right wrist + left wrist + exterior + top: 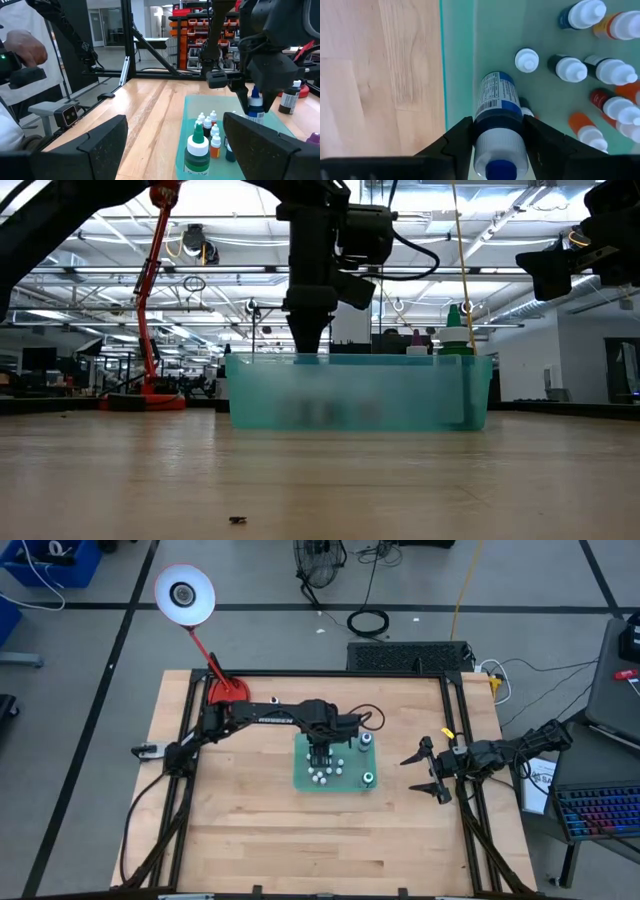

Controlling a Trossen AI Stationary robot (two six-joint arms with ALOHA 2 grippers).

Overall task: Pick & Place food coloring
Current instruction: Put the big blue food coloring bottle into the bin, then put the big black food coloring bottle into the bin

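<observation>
A green see-through tray stands mid-table and holds several tiny white-capped food coloring bottles standing upright, plus larger ones at its right side. My left gripper reaches down into the tray near its left wall. It is shut on a blue bottle with a white neck and blue cap. My right gripper is open and empty, level, just right of the tray. In its wrist view a green bottle stands nearest. My left gripper pinches the blue bottle between its two fingers, one on each side of the upper body just below the white neck. The fingers come from above, pointing down. The bottle is upright, cap up. Whether its base touches the tray floor I cannot tell.
A red lamp base with a white shade stands at the table's far left. A dark brown bottle stands at the tray's far side. A person's hand shows beyond the table's near side. Bare wood lies toward the near edge.
</observation>
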